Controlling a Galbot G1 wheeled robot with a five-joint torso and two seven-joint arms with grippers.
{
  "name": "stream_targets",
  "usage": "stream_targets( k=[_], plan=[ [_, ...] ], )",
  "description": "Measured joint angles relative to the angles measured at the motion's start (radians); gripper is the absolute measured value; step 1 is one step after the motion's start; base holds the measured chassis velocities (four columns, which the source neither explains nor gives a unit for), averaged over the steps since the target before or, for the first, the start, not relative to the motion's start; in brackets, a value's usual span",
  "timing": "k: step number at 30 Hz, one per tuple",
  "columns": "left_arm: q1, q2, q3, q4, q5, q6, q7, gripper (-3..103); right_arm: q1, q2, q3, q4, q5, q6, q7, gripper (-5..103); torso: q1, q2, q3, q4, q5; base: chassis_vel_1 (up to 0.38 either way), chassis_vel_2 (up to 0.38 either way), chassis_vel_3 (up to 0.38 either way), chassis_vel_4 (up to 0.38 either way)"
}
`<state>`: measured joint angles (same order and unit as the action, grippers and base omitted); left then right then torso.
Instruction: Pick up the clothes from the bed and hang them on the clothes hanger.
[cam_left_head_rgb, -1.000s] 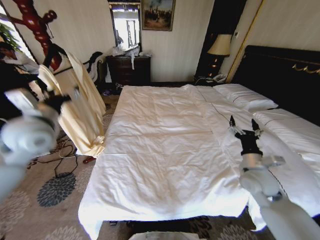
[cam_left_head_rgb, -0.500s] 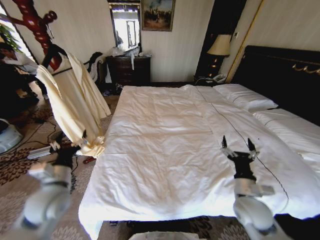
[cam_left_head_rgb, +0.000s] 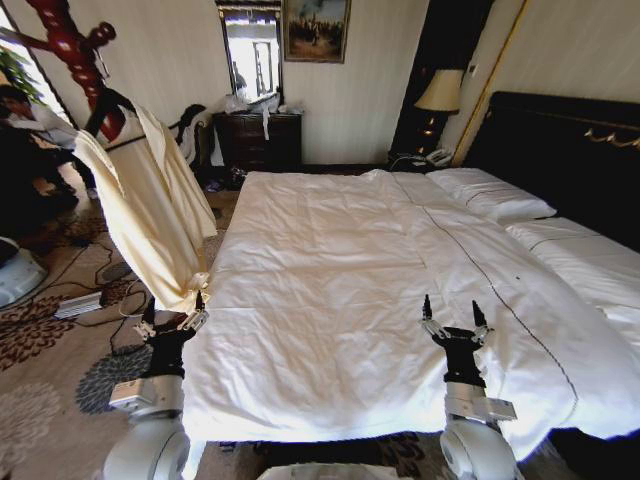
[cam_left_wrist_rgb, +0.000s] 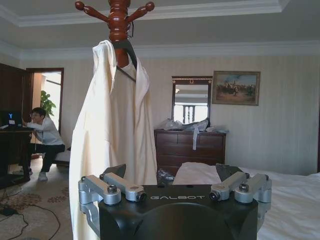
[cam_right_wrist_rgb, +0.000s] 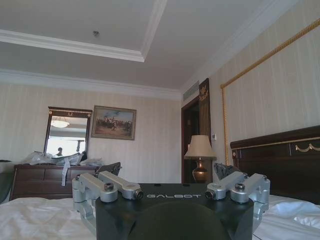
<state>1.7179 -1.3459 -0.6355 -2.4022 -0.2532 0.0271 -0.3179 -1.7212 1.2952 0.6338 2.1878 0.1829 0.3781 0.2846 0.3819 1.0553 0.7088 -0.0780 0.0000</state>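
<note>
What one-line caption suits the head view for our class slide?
Cream garment hangs on the hanger beside the bed; left gripper and right gripper open, empty.

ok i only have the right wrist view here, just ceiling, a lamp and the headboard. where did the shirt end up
Observer: The clothes hang on the clothes hanger, which is hooked on a wooden coat stand to the left of the bed.
Operator: anything in the left gripper
Observer: No. The left gripper is open and holds nothing, raised beside the bed's left edge, in front of the garment.
Operator: and mine, over the bed or off it
Observer: The right gripper is open, fingers pointing forward, above the duvet on the near side of the bed.
</note>
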Motion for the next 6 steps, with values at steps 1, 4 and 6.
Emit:
stream_targets(
  k=[1,4,6],
  plan=[
    [-0.001,0.001,0.000,0.000,-0.001,0.000,0.000,100,0.000,0.000,0.000,0.000,0.001,0.000,0.000,100,0.000,0.000,0.000,0.0000,0.0000,0.000,0.000,0.000,0.000],
    [-0.002,0.005,0.000,0.001,-0.005,0.001,-0.001,100,0.001,-0.002,0.000,0.000,0.003,-0.001,0.000,100,0.000,0.000,0.000,0.0000,0.0000,0.000,0.000,0.000,0.000],
    [-0.003,0.006,0.000,0.002,-0.007,0.001,-0.001,100,0.001,-0.003,0.000,0.000,0.004,-0.001,0.000,100,0.000,0.000,0.000,0.0000,0.0000,0.000,0.000,0.000,0.000]
  ],
)
